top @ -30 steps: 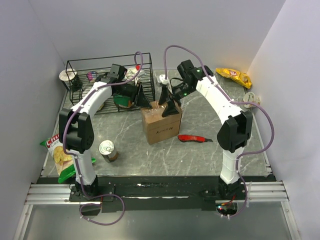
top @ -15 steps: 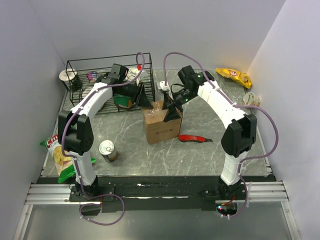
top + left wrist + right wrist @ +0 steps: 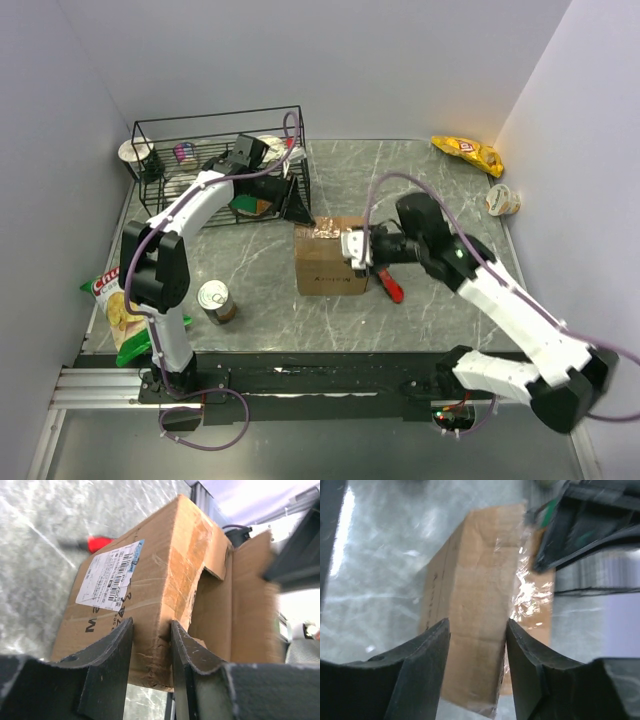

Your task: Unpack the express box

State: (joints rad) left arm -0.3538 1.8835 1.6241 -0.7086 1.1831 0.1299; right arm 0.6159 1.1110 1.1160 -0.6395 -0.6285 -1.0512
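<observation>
The express box [image 3: 328, 270] is a brown carton with a white label [image 3: 107, 577] and shiny tape, lying mid-table. My left gripper [image 3: 300, 212] reaches from the basket side to its back left corner. In the left wrist view it [image 3: 151, 647] is shut on a creased cardboard corner of the box [image 3: 165, 555], with both pads pressed to it. My right gripper [image 3: 358, 250] sits high at the box's right end. In the right wrist view its jaws [image 3: 477, 647] stand apart over the box [image 3: 480, 600], and I see no firm contact. What is inside the box is hidden.
A black wire basket [image 3: 215, 125] with items stands back left. A red cutter [image 3: 390, 288] lies by the box's right end. A can [image 3: 214, 300] and a chip bag [image 3: 118, 310] sit front left. A yellow bag [image 3: 466, 150] and a cup [image 3: 503, 200] are at the right.
My right arm swung from reaching over the box to its right end, and its jaws narrowed. The box turned. The left gripper stayed on its corner.
</observation>
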